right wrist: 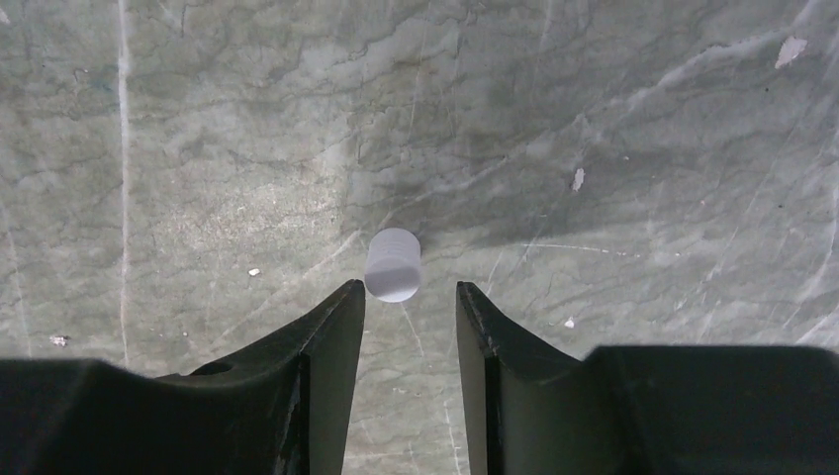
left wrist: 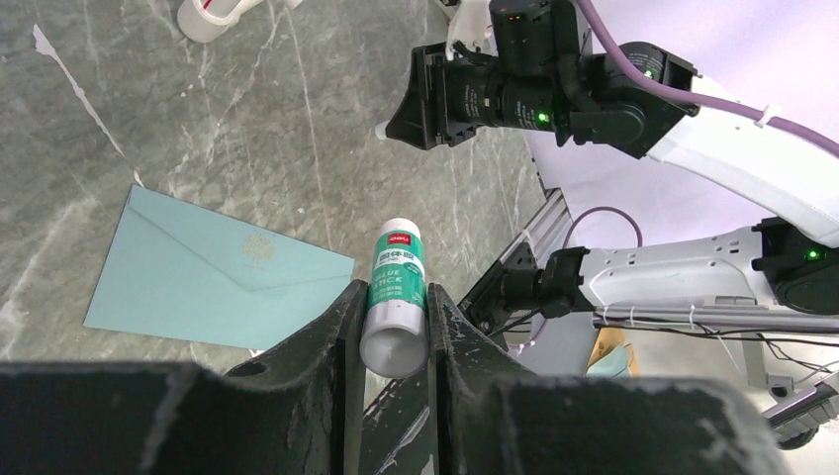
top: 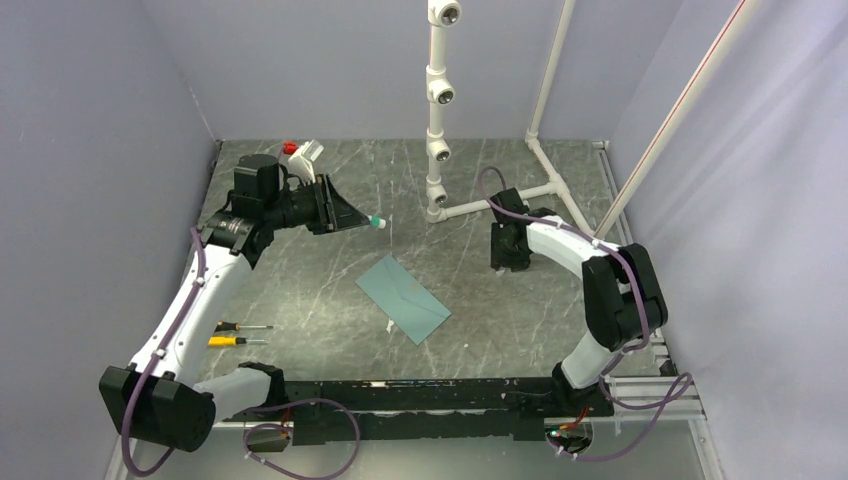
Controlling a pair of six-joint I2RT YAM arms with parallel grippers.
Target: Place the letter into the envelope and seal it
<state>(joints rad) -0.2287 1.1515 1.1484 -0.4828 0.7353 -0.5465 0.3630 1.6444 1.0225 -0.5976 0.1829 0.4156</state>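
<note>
Closest to our bases, two screwdrivers lie side by side on the left of the grey table. Beyond them the envelope lies flat mid-table with its flap folded down, and neither arm touches it. Farther out on the right, our right gripper hangs with its fingers spread above a small white cap resting just past the tips, while at the back left our left gripper is raised, clamped around a green-and-white glue stick.
</note>
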